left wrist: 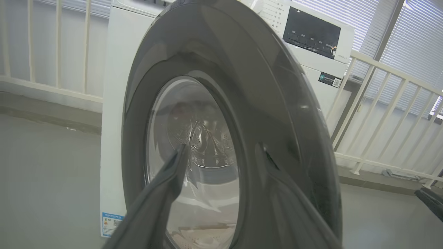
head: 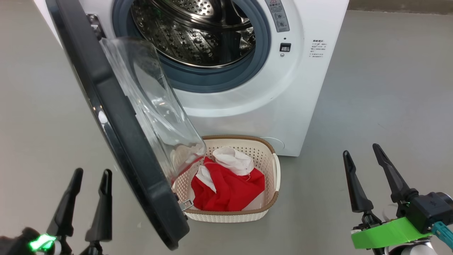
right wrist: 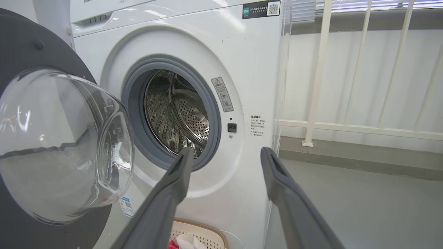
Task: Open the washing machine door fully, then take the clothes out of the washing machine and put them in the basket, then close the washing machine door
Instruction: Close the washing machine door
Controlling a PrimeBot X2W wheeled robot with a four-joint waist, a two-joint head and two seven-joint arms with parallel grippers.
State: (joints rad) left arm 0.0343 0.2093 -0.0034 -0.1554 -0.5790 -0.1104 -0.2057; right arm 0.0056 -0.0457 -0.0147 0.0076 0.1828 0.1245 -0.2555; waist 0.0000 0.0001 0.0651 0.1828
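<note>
2 grippers held nothing, jaws apart: the left gripper (head: 91, 175) at 7 o'clock of the head view, just outside the washing machine door (head: 116, 117), and the right gripper (head: 360, 150) at 4 o'clock. That door stood open at 9 o'clock of the washing machine (head: 283, 106) and its steel drum (head: 191, 39). Red and white clothes (head: 230, 189) lay in the basket (head: 233, 137) at the machine's 6 o'clock.

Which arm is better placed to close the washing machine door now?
Left, probably. The clothes lie in the basket and the drum looks empty, so closing comes next. The left gripper, open, faces the washing machine door from its outer side; the right gripper sits on the inner side.
</note>
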